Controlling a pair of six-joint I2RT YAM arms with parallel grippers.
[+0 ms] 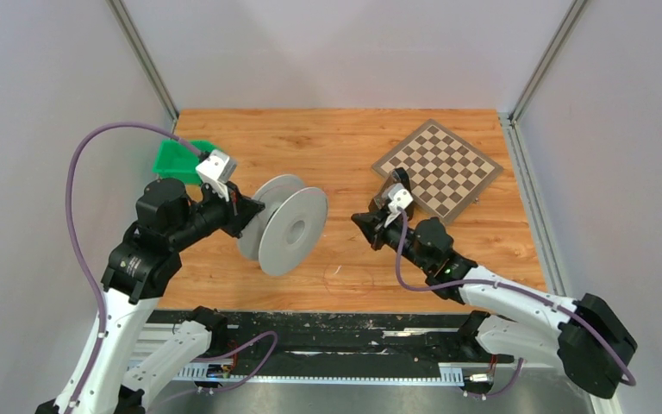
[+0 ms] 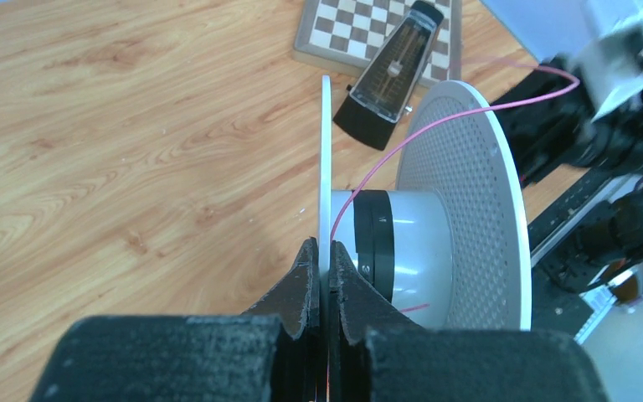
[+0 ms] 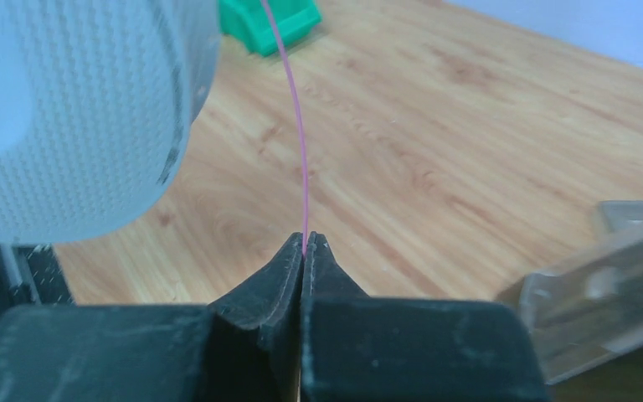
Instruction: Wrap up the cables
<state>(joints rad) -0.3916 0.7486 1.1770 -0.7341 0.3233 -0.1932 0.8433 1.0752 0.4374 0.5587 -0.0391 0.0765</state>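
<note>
The cable (image 3: 299,126) is a thin pink-red wire. In the right wrist view it runs from my right gripper (image 3: 304,245), which is shut on it, up past the grey spool (image 3: 75,109). In the left wrist view the wire (image 2: 402,141) arcs from the right arm down onto the spool's hub (image 2: 414,251), where a short stretch lies across it. My left gripper (image 2: 324,266) is shut on the spool's thin near flange (image 2: 326,167) and holds the spool on edge. From above, the left gripper (image 1: 252,211) is at the spool (image 1: 286,226) and the right gripper (image 1: 365,226) is a little to its right.
A chessboard (image 1: 440,168) lies at the back right with a black metronome (image 2: 393,84) at its near edge. A green bin (image 1: 179,159) sits at the back left behind the left arm. A faint loop of wire (image 1: 334,276) lies on the wooden table below the spool.
</note>
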